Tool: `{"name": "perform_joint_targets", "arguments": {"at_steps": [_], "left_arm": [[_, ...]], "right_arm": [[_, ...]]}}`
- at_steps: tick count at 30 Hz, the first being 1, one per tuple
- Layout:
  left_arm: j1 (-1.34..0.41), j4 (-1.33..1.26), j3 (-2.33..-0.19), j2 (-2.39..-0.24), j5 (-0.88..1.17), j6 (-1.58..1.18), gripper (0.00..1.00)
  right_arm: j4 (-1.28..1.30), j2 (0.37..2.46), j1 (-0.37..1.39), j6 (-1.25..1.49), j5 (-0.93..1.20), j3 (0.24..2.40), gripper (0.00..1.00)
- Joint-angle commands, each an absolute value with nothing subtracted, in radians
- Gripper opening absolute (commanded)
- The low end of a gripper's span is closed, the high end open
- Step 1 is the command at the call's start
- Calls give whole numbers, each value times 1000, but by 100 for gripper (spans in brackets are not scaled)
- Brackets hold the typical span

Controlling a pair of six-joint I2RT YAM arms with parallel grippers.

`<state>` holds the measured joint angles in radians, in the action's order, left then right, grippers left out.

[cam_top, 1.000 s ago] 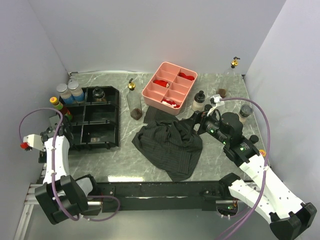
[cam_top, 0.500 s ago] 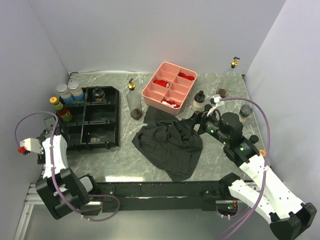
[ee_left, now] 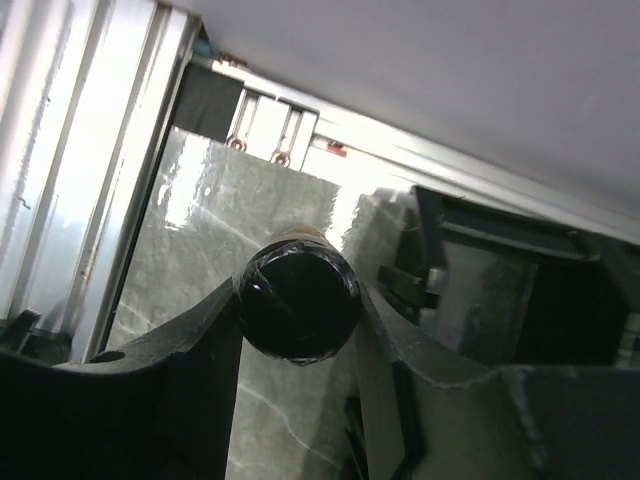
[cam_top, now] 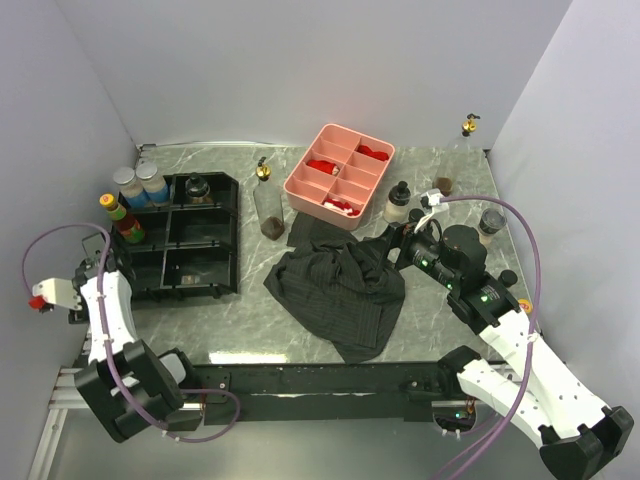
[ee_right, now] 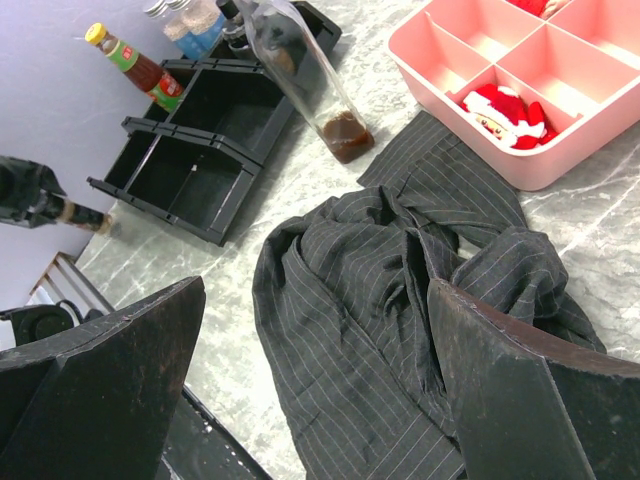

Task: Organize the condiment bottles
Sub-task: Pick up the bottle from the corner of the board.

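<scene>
My left gripper (ee_left: 297, 296) is shut on a black-capped bottle (ee_left: 298, 318), a finger against each side of the cap, at the table's left edge beside the black divided tray (cam_top: 185, 262). From above, that gripper (cam_top: 87, 270) hides the bottle. Other condiment bottles stand around: two grey-capped jars (cam_top: 138, 184), a red sauce bottle (cam_top: 121, 217), a black-capped one (cam_top: 197, 187) in the tray, and a tall gold-capped clear bottle (cam_top: 266, 200). My right gripper (ee_right: 318, 300) hangs open over a black striped cloth (ee_right: 400, 300).
A pink divided tray (cam_top: 310, 193) with red pieces sits at the back centre. More bottles stand right of it: a black-capped one (cam_top: 398, 203), a small brown one (cam_top: 445, 185), a jar (cam_top: 491, 222) and a gold-topped one (cam_top: 468, 125). Walls close in on three sides.
My left gripper has closed onto the black cap, and its wrist has shifted a little to the left. The right arm has not moved.
</scene>
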<state>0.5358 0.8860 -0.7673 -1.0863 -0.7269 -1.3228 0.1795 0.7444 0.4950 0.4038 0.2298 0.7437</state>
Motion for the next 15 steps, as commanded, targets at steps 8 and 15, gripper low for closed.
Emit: {"name": "perform_joint_targets", "arguments": {"at_steps": [8, 15], "left_arm": [[508, 881, -979, -980, -758, -1100, 1], [370, 760, -1002, -994, -779, -1014, 1]], "right_arm": [[146, 732, 499, 407, 238, 744, 100], [147, 735, 500, 407, 239, 750, 100]]}}
